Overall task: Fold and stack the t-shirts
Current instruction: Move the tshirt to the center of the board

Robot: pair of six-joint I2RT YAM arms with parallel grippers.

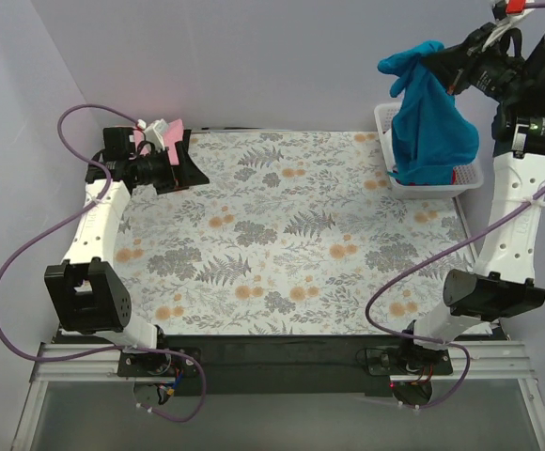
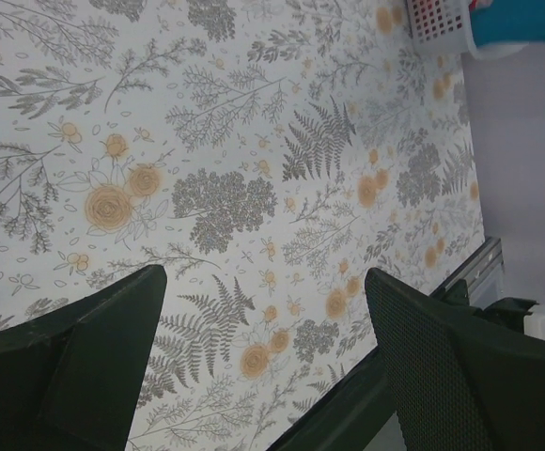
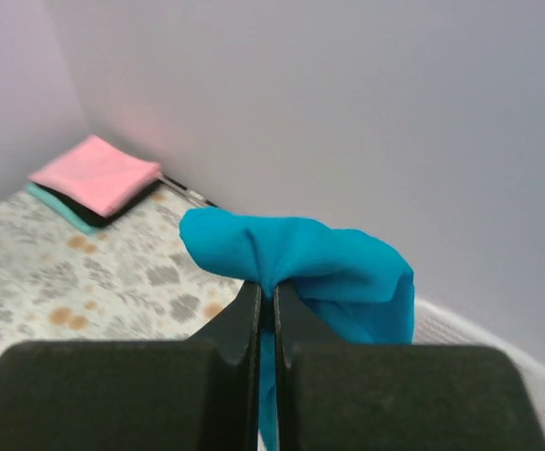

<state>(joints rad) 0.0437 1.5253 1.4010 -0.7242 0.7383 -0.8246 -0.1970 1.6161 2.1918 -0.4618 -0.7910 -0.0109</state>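
Observation:
A deep teal-blue t-shirt (image 1: 430,117) hangs bunched from my right gripper (image 1: 434,58), lifted high over the white lattice basket (image 1: 383,120), its lower end still in the basket. In the right wrist view the right gripper (image 3: 265,296) is shut on a fold of this shirt (image 3: 334,272). A folded stack lies at the table's far left corner: a pink shirt (image 3: 96,174) on top, black and aqua (image 3: 58,202) under it; the pink one also shows in the top view (image 1: 144,139). My left gripper (image 1: 180,171) hovers by that stack, open and empty (image 2: 263,366).
The grey-and-orange floral table cloth (image 1: 282,235) covers the table. The basket stands at the far right corner and also shows in the left wrist view (image 2: 437,23). Lilac walls close the back and left sides. Purple cables loop beside both arms.

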